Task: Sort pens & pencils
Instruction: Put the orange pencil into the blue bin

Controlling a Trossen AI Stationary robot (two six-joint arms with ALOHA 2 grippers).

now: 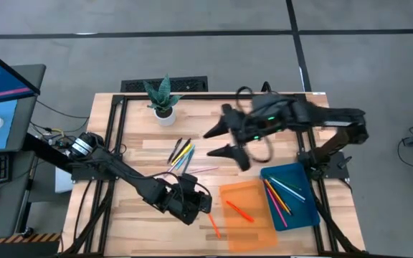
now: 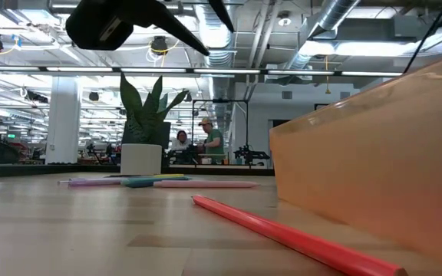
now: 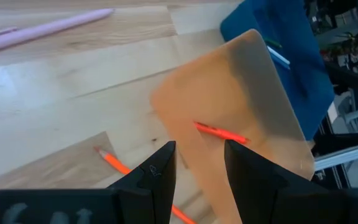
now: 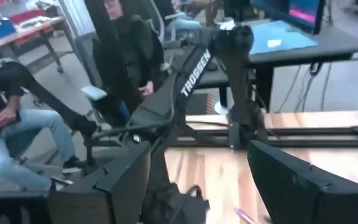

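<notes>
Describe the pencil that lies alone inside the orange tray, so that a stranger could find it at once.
Find the flat orange tray at the table's front, left of the blue tray. One short orange-red pencil lies slanted inside it. The blue tray holds several mixed colours; another orange pencil lies outside on the wood.

Bare surface (image 1: 138,143) lies open left of the loose pencil cluster (image 1: 181,154). The potted plant (image 1: 163,100) blocks the far edge. The orange tray (image 1: 253,222) and blue tray (image 1: 303,208) fill the near right corner, touching. The left gripper (image 1: 201,203) hangs just beside the orange tray's edge; an orange pencil (image 1: 214,225) lies between them.
</notes>
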